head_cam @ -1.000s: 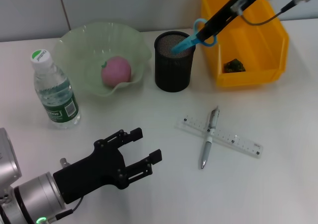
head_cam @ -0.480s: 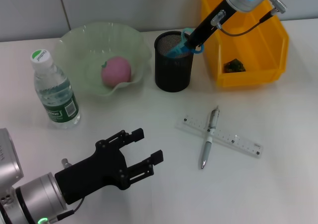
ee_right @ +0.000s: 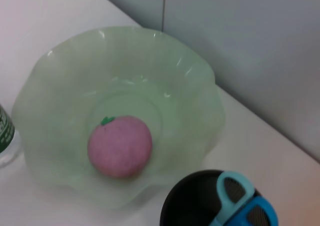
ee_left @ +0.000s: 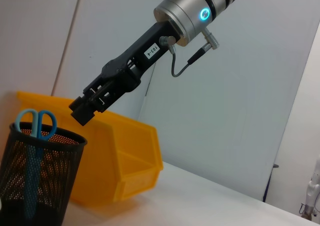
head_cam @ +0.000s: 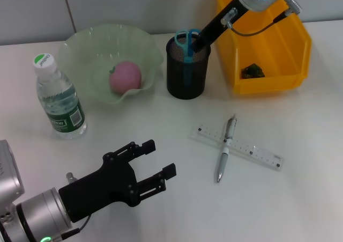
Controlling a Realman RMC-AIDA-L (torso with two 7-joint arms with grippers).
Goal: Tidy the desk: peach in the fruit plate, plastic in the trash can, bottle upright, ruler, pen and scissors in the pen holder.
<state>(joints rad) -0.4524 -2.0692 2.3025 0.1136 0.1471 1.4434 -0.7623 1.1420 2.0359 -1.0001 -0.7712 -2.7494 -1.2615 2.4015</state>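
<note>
Scissors (head_cam: 187,40) now dropped inside pen holder (head_cam: 186,75).

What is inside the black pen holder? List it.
The scissors stand in the pen holder, handles above the rim, blade down. The ruler and pen lie on the desk. The holder's bottom is hidden by mesh.
</note>
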